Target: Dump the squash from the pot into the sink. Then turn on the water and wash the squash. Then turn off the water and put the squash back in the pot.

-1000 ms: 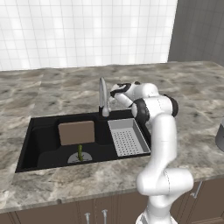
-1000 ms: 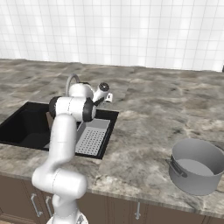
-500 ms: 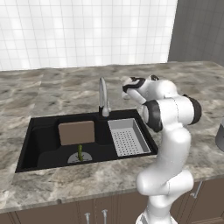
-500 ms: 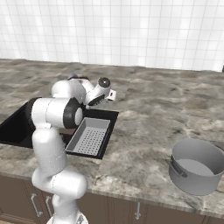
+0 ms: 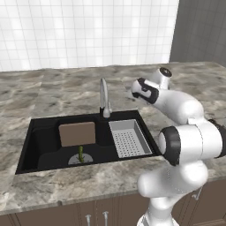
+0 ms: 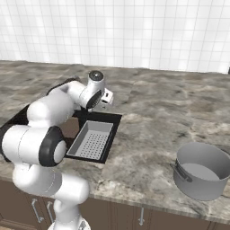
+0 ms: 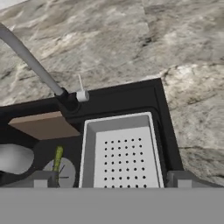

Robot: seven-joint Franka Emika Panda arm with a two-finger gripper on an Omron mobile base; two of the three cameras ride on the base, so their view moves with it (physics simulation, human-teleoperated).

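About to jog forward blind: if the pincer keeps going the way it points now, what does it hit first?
Probably the perforated strainer tray in the sink: it sits centred between the open fingertips. Depth is unclear.

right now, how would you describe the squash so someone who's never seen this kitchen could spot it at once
Find the black rectangular recessed sink set into the grey marbled stone counter, then the round grey drain on its floor, in front of the brown rectangular board. The small elongated yellow-green squash lies on that drain. It is the one slim green thing there, unlike the grey perforated strainer tray to its right.
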